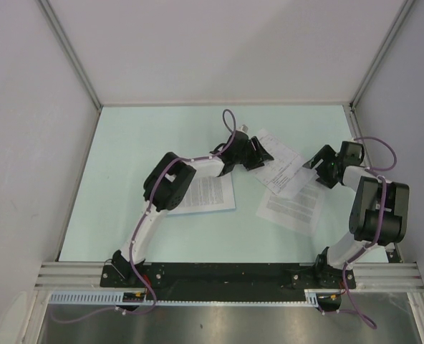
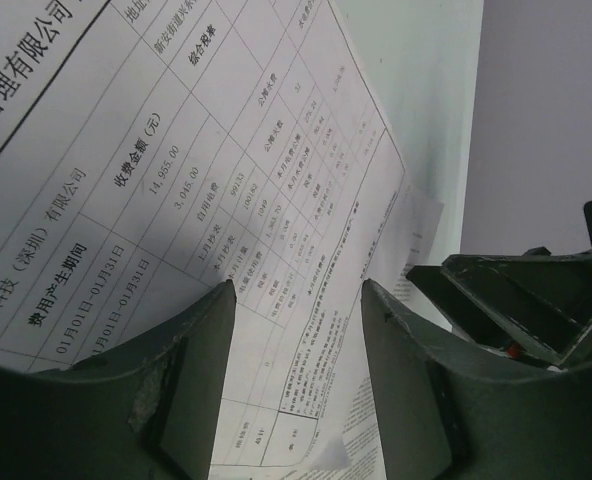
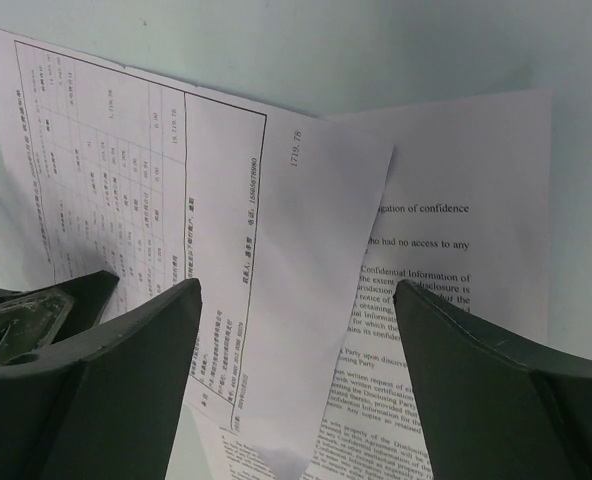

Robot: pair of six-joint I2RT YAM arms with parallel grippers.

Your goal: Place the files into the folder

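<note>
Several white printed files lie on the pale green table. A sheet with a table point(image 1: 278, 163) lies at the centre, on top of an English text sheet point(image 1: 291, 208). Another text sheet point(image 1: 208, 193) lies to the left, partly under the left arm. My left gripper point(image 1: 261, 154) is partly open at the table sheet's left end, which shows between its fingers in the left wrist view point(image 2: 226, 150). My right gripper point(image 1: 318, 163) is open at the sheet's right end, over the table sheet point(image 3: 226, 200) and the text sheet point(image 3: 456, 250). The blue-edged folder lies at the left, under the text sheet.
Grey walls close in the table point(image 1: 126, 143) at the left, back and right. The two grippers face each other closely; the right one shows in the left wrist view point(image 2: 536, 300). A metal rail point(image 1: 219, 276) runs along the near edge.
</note>
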